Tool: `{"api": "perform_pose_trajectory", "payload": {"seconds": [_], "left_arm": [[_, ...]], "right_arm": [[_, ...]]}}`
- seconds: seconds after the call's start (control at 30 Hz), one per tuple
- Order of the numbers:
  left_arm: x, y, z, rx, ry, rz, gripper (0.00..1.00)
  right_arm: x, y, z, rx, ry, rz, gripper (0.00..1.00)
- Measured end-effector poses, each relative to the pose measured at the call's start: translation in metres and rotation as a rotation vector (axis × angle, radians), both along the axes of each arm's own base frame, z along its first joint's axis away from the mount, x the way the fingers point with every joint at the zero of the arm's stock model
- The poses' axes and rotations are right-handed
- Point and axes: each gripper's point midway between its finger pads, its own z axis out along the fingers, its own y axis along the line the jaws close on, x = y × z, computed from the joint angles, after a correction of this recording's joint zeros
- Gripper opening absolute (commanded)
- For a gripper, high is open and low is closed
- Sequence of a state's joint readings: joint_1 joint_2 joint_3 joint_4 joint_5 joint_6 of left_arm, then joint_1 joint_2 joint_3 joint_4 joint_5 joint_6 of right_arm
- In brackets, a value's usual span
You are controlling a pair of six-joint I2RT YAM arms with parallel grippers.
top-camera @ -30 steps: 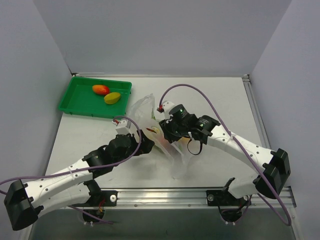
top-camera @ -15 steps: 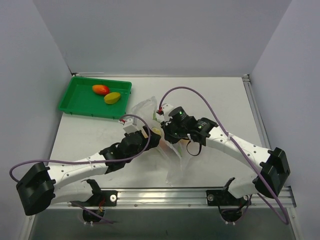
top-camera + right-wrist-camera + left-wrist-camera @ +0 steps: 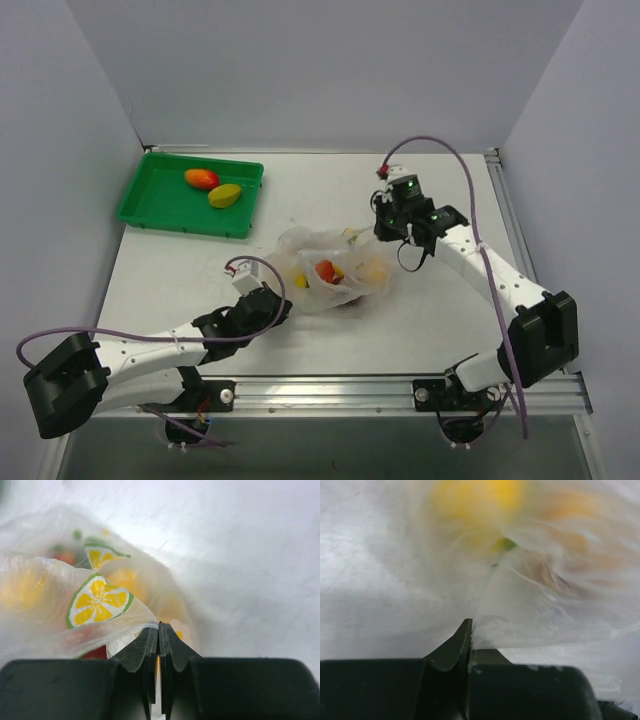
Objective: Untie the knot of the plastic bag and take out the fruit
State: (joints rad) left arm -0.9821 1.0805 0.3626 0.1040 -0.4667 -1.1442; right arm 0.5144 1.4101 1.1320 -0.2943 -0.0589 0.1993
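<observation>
The clear bag (image 3: 100,600) bears yellow lemon-slice prints rimmed green; the tray (image 3: 160,205) is bright green.

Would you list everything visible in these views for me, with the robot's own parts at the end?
table: one, pale grey, under everything.
tray: one, green, far left of the table.
mangoes: two, red-orange and yellow-green, in the tray.
plastic bag: one, clear with lemon-slice print, table centre.
fruit: several, red, yellow and orange, inside the bag; exact count unclear.
left gripper: one, black, shut on the bag's near-left edge.
right gripper: one, black, shut on the bag's far-right edge.
</observation>
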Motion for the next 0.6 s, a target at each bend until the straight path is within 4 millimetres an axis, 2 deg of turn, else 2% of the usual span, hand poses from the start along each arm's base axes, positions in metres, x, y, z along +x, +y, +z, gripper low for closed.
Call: {"api": "perform_pose_trajectory", "payload": {"seconds": [0.1,0.2,0.23,0.27,0.3,0.33,0.4,0.43,0.47,0.53,0.6], "left_arm": [[-0.016,0.022,-0.018,0.008,0.041,0.020,0.00],[-0.026,0.035,-0.025,-0.007,0.059,0.037,0.00],[-0.028,0.038,-0.025,-0.013,0.060,0.039,0.05],[-0.028,0.039,-0.025,-0.018,0.058,0.039,0.15],[-0.029,0.040,-0.024,-0.017,0.056,0.037,0.23],[-0.029,0.040,-0.022,-0.017,0.051,0.032,0.41],[-0.030,0.041,-0.022,0.004,0.044,0.014,0.56],[-0.031,0.041,-0.023,0.020,0.042,0.003,0.70],[-0.031,0.041,-0.022,0.037,0.038,-0.010,0.73],[-0.030,0.038,-0.013,0.057,0.022,-0.035,0.80],[-0.025,0.031,0.004,0.069,-0.014,-0.067,0.81]], "right_arm": [[0.047,-0.030,0.011,0.039,-0.023,-0.162,0.00],[0.079,-0.039,0.009,0.058,-0.028,-0.231,0.00],[0.083,-0.038,0.005,0.059,-0.017,-0.235,0.05],[0.085,-0.035,0.000,0.062,-0.004,-0.230,0.10],[0.085,-0.031,-0.005,0.066,0.010,-0.223,0.16],[0.082,-0.028,-0.008,0.065,0.023,-0.214,0.35],[0.075,-0.020,-0.008,0.068,0.029,-0.191,0.52],[0.070,-0.016,-0.006,0.070,0.023,-0.174,0.59],[0.062,-0.011,-0.002,0.073,0.016,-0.155,0.69],[0.043,-0.002,0.010,0.078,-0.007,-0.109,0.76],[0.021,0.007,0.029,0.092,-0.050,-0.061,0.78]]}}
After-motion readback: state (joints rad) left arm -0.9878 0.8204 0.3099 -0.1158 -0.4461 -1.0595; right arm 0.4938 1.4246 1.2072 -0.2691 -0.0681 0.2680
